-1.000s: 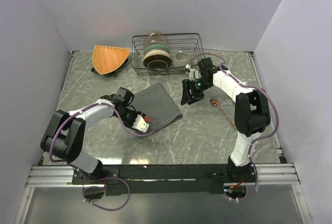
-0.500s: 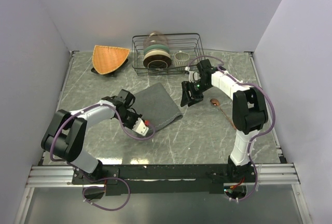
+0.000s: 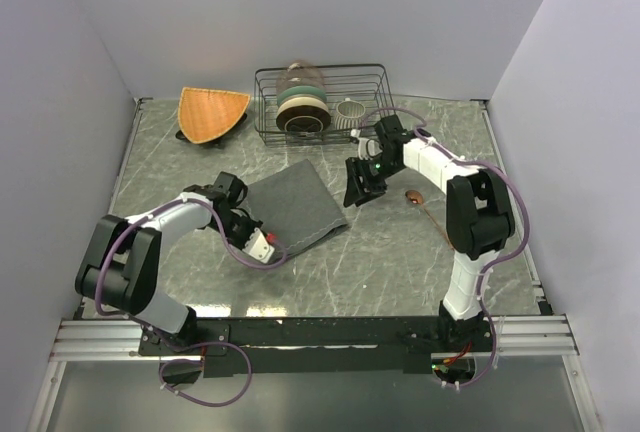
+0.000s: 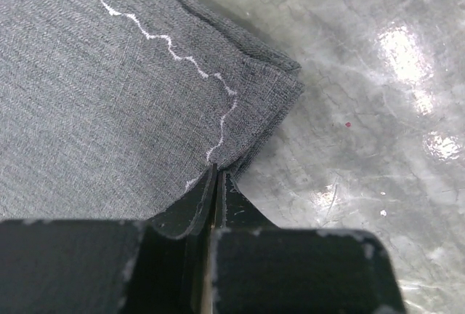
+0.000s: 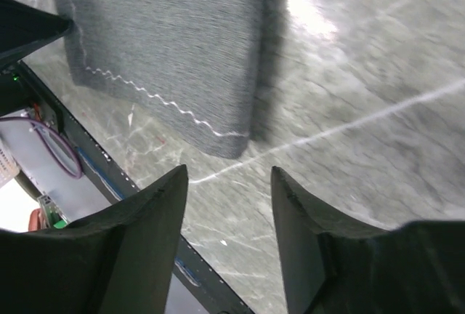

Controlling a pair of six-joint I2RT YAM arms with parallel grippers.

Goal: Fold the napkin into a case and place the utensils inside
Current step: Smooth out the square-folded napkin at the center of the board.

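Grey marbled table (image 3: 400, 252), pale walls | napkin (image 3: 295, 202) lies folded in layers mid-table, in front of the wire rack (image 3: 375, 77) | left gripper (image 4: 216, 176): fingers together, pinching the napkin's near edge by a corner | right gripper (image 5: 229, 183): fingers apart, holding nothing, over bare table just beside the napkin's right corner | spoon (image 3: 412, 195) flat on the table, right of that gripper

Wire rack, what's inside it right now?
The wire rack holds a stack of round dishes standing on edge and a small white ribbed cup. Whatever sits behind the dishes is covered.
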